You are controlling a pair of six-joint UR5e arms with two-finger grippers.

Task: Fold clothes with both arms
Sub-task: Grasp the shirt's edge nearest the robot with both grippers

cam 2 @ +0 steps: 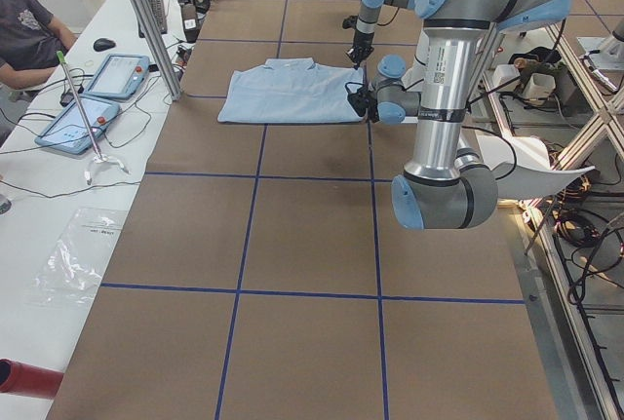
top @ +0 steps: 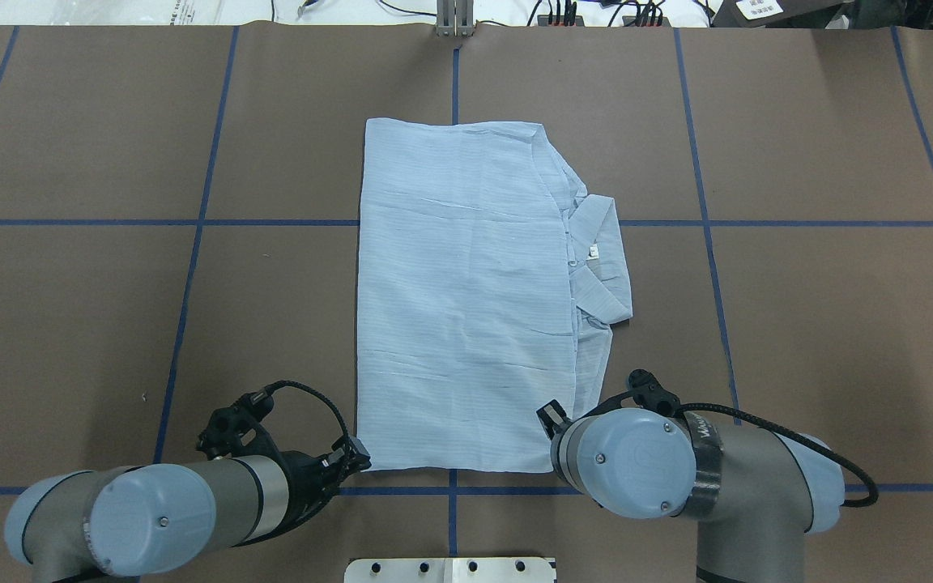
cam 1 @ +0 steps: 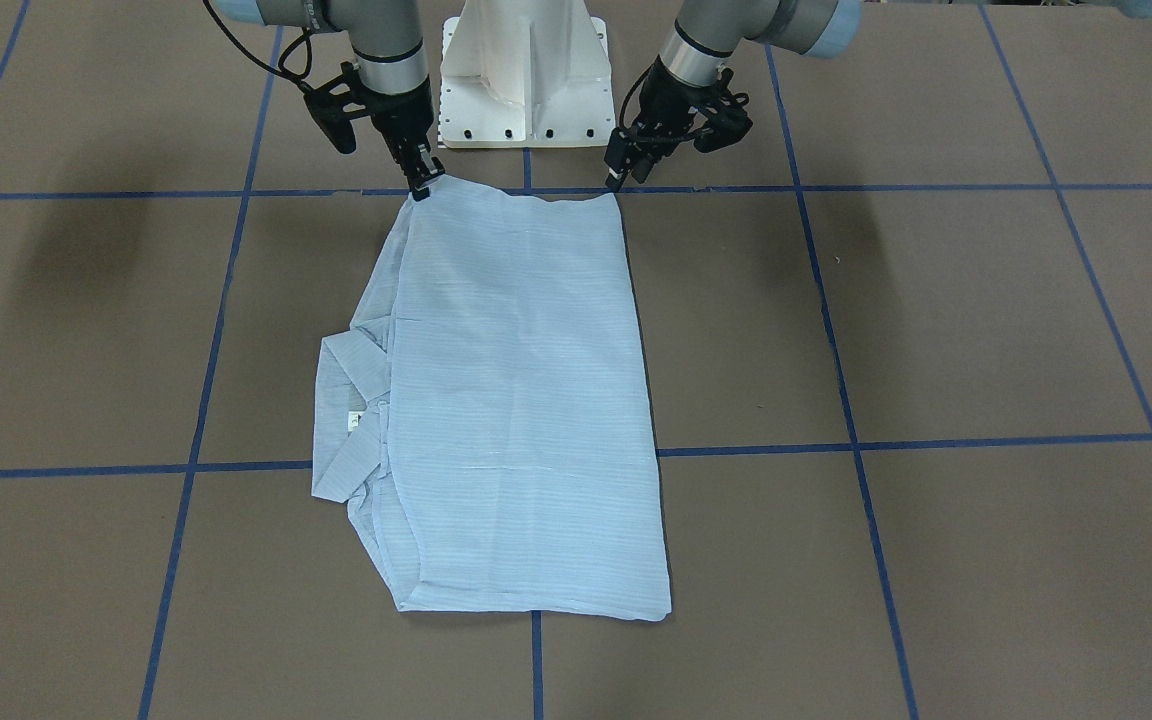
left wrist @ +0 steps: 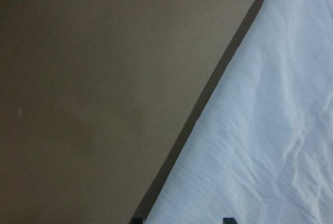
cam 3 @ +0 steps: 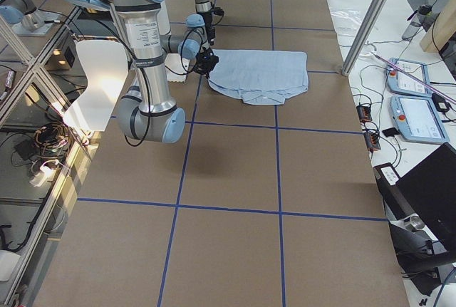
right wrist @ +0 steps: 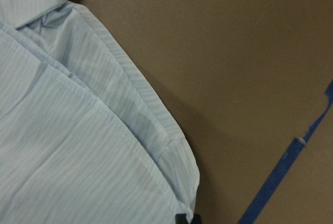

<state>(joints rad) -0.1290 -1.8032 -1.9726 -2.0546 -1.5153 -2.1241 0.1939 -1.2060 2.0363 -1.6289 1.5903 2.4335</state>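
shirt (cam 1: pixel 526 400) flat | right end effector (cam 1: pixel 422 185) pinching its corner — left end effector (cam 1: pixel 616 180) released (at hem)

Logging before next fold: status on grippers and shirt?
Left gripper open, astride shirt corner. Right gripper pinching the other robot-side corner. Shirt folded flat, collar showing. Nothing blocking.

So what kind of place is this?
Probably a robot lab, not a house: a left arm and right arm reach to a shirt on a table gridded with blue tape lines, with control tablets on a side bench.
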